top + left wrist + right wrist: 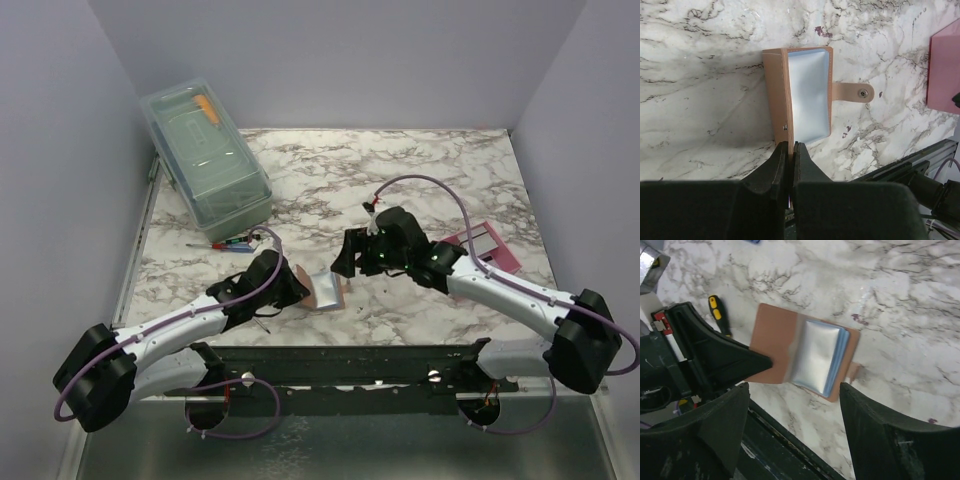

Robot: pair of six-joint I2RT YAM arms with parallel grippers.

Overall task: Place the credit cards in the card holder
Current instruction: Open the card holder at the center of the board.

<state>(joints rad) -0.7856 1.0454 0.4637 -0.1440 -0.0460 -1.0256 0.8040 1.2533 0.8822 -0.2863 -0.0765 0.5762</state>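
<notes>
My left tool (790,146) is clamped on the near edge of the card holder (807,95), which lies open on the tabletop (700,100). Its pale blue pockets show just ahead of that tool. My right tool (794,390) hovers above the holder, fingers spread wide apart.

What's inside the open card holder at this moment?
Inside the card holder, only pale blue plastic sleeves show. No card is visible; anything tucked between the sleeves is covered.
</notes>
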